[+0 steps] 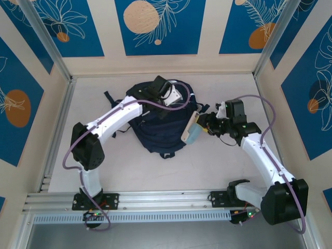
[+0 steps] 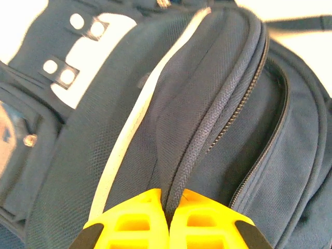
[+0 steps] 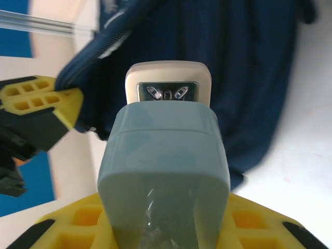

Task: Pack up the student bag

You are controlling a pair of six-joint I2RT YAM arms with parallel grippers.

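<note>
Yellow fingers of the right gripper (image 3: 163, 223), nearest to me, are clamped on the rear end of a pale blue and cream stapler (image 3: 163, 150). Its metal nose points toward 1 o'clock, along the side of the bag. The stapler hangs just beside the navy cloth, at the bag's 3 o'clock. I cannot tell whether the two touch.

The student bag (image 1: 155, 129) lies flat in the middle of the pale table (image 1: 114, 171), with its white stripe trim and white patches facing up. A dark strap (image 1: 108, 96) trails off toward 10 o'clock.

Farther back, at the bag's 12 o'clock, the left gripper (image 2: 170, 199) has its jaws pressed tight together on a raised fold of navy fabric. The fold runs along a zip (image 2: 223, 124) beside the white stripe.
</note>
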